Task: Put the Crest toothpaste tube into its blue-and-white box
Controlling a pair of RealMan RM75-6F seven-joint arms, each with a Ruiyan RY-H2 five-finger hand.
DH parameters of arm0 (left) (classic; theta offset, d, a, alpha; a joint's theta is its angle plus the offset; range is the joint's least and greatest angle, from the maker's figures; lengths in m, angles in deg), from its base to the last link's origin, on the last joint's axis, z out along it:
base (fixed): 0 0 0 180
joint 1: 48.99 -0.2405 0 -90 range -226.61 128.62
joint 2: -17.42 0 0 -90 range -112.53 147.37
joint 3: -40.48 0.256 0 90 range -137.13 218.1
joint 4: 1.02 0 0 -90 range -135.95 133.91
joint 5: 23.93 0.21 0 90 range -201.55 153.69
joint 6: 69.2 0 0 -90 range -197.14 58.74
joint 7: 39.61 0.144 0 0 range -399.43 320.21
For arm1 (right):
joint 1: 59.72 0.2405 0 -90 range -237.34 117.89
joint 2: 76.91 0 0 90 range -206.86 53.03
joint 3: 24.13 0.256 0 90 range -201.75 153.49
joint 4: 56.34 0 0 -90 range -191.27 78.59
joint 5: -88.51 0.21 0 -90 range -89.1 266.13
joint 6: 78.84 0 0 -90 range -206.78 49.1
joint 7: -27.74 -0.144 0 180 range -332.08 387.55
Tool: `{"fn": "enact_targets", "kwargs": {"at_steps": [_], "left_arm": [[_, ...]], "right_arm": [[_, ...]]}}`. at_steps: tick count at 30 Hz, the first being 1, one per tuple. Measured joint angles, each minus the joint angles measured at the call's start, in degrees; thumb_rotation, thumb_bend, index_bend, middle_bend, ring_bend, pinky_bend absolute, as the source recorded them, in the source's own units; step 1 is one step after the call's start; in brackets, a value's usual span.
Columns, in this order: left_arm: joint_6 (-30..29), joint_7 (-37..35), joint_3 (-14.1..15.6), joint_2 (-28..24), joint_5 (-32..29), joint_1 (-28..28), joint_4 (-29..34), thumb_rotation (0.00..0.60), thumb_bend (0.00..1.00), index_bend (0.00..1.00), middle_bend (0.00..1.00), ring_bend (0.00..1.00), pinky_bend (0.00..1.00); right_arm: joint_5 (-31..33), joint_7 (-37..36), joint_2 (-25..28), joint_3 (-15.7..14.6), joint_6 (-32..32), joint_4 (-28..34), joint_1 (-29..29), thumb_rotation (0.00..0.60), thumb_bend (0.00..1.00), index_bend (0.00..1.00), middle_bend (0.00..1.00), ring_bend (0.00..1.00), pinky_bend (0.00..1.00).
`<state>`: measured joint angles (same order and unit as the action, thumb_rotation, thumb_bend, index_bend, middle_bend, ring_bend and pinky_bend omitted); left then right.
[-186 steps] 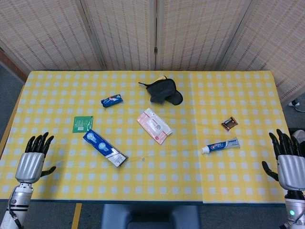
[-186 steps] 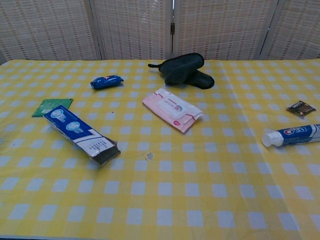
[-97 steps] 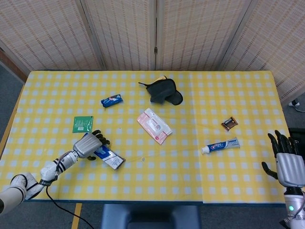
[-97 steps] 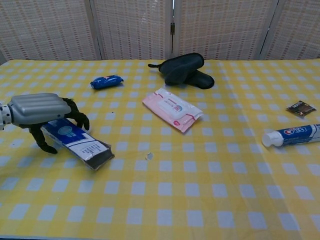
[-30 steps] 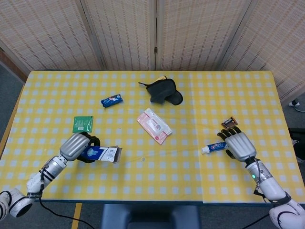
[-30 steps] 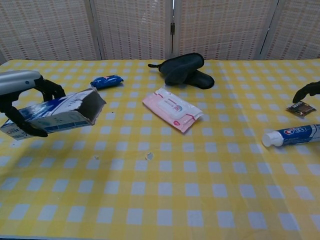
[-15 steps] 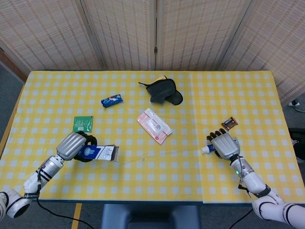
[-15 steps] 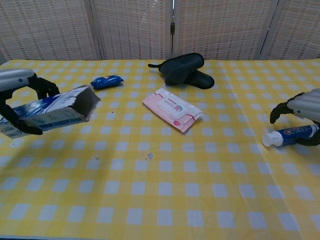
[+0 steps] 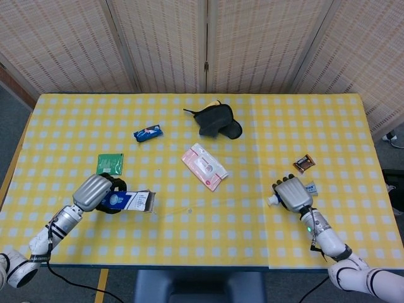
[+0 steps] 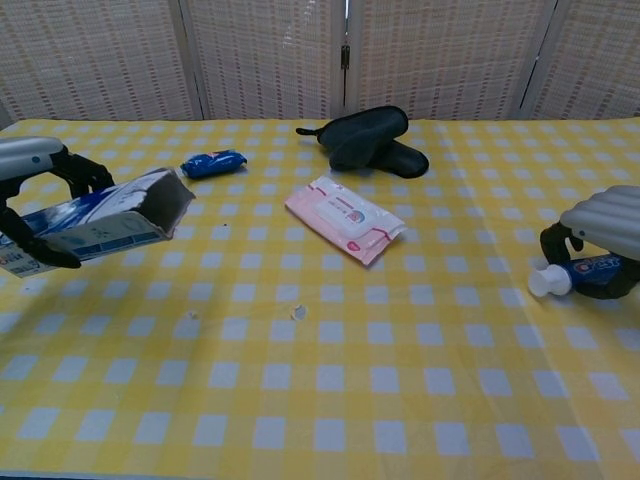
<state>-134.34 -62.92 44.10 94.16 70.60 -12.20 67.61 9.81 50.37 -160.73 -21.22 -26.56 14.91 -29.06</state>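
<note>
My left hand [image 9: 93, 191] [image 10: 30, 170] grips the blue-and-white box [image 9: 129, 201] [image 10: 105, 222] and holds it lifted off the table, lying level, its dark open end toward the table's middle. The Crest toothpaste tube [image 10: 580, 274] [image 9: 309, 187] lies on the table at the right, white cap pointing left. My right hand [image 9: 291, 194] [image 10: 603, 232] lies over the tube with its fingers curled around it; most of the tube is hidden beneath it in the head view.
The yellow checked table [image 9: 208, 233] also carries a pink wipes pack [image 9: 204, 166] in the middle, a black pouch [image 9: 216, 121] behind it, a small blue packet [image 9: 148, 133], a green sachet [image 9: 110, 164] near my left hand and a brown snack packet [image 9: 303, 164] behind my right hand.
My right hand has slid left along the tube and closed its fingers around it. My left hand keeps the box raised, shifted slightly to the left.
</note>
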Motion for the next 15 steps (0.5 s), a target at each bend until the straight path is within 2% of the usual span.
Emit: {"fn": "enact_targets", "kwargs": {"at_steps": [2, 4, 15], "left_arm": [[-0.02, -0.03, -0.03, 0.00, 0.03, -0.03, -0.12, 0.600, 0.13, 0.63, 0.72, 0.57, 0.42], [-0.06, -0.19, -0.12, 0.01, -0.06, -0.09, -0.14, 0.600, 0.13, 0.63, 0.72, 0.57, 0.42], [-0.98, -1.63, -1.36, 0.13, -1.53, -0.86, 1.25, 0.600, 0.13, 0.63, 0.72, 0.57, 0.42]], "right_arm": [[-0.79, -0.33, -0.61, 0.12, 1.83, -0.63, -0.12, 0.600, 0.38, 0.76, 0.66, 0.57, 0.57], [-1.74, -1.09, -0.97, 0.26, 3.58, -1.02, -0.22, 0.600, 0.38, 0.81, 0.69, 0.61, 0.60], [-8.96, -13.40, 2.24, 1.26, 15.49, 2.46, -1.48, 0.600, 0.38, 0.82, 0.71, 0.64, 0.66]]}}
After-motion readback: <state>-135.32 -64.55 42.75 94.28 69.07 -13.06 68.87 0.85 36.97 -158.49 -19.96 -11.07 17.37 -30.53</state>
